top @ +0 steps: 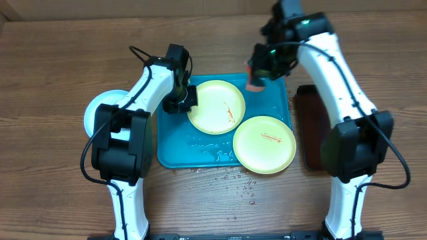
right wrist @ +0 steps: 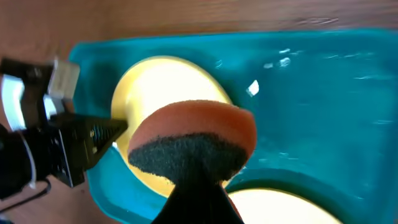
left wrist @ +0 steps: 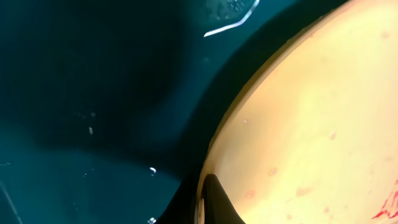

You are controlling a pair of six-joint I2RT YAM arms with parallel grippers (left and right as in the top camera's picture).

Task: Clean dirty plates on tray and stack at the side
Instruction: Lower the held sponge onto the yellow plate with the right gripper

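Smeared yellow-green plate (top: 217,107) on the tray's (top: 175,143) back half, left claw (top: 187,100) apparently pinching its left rim, right claw (top: 256,72) clamped on an orange sponge (top: 254,85) over the back right corner, second plate (top: 265,144) at the front right.

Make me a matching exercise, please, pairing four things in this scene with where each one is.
Things:
1 sponge
2 pale plate
3 dark tray
4 near yellow plate

Places:
a on the table, left of the blue tray
b right of the blue tray
c in the right gripper
d overhanging the blue tray's front-right corner

Pairs: 1-c; 2-a; 3-b; 4-d
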